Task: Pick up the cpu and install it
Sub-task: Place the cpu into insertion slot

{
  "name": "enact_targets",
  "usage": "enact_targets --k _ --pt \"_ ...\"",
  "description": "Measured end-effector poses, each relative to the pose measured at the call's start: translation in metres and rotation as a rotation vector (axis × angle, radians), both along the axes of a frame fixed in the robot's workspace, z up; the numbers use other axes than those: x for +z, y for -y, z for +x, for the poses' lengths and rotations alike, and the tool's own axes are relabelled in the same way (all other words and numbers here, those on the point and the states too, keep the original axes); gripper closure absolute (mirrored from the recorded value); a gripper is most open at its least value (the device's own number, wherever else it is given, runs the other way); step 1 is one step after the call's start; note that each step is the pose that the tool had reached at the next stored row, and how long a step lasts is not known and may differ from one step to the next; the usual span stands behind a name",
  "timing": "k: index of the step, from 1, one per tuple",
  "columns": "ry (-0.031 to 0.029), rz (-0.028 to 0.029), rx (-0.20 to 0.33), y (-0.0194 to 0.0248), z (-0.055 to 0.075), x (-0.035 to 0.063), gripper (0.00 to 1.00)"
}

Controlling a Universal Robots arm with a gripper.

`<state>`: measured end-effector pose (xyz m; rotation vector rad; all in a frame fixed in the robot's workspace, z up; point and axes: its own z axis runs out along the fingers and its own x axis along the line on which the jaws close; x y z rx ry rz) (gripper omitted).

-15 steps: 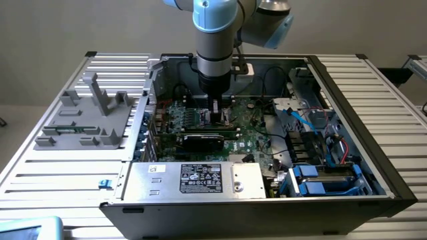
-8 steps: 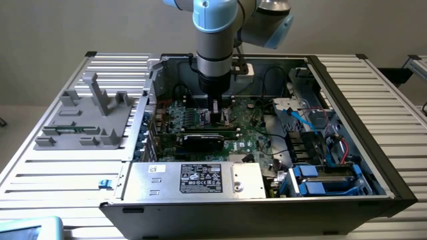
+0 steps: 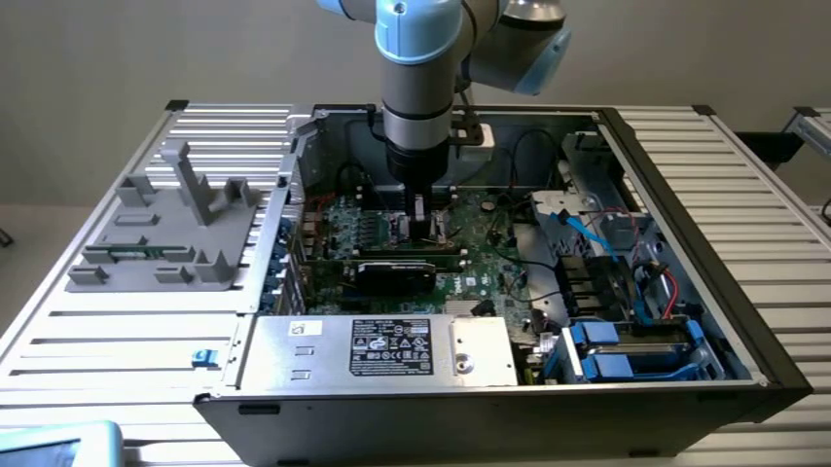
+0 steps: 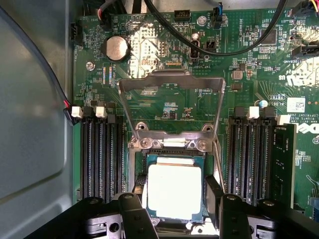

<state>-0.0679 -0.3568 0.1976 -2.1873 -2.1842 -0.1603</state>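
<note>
One arm in the exterior view reaches into the open computer case (image 3: pixel 703 243), gripper (image 3: pixel 426 224) low over the motherboard (image 3: pixel 493 268). From the wrist view, the wide-set jaws appear to clamp opposite edges of the cpu (image 4: pixel 174 191), at the socket (image 4: pixel 140 164) beneath the raised frame (image 4: pixel 169 82). Judging from this, a skewed chip could bend socket pins.

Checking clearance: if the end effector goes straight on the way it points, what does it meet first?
The cpu gripped in the end effector would meet the open socket directly ahead; whether it already touches is unclear.
</note>
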Motion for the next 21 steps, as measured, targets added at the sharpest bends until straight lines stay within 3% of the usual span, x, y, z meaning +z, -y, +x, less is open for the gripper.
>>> enact_targets --k 6,21 --pt "0.0033 0.0011 -0.007 0.0000 -0.0002 0.0001 0.45" --pt "0.0038 0.0052 -0.019 0.0000 -0.0014 0.0001 0.45"
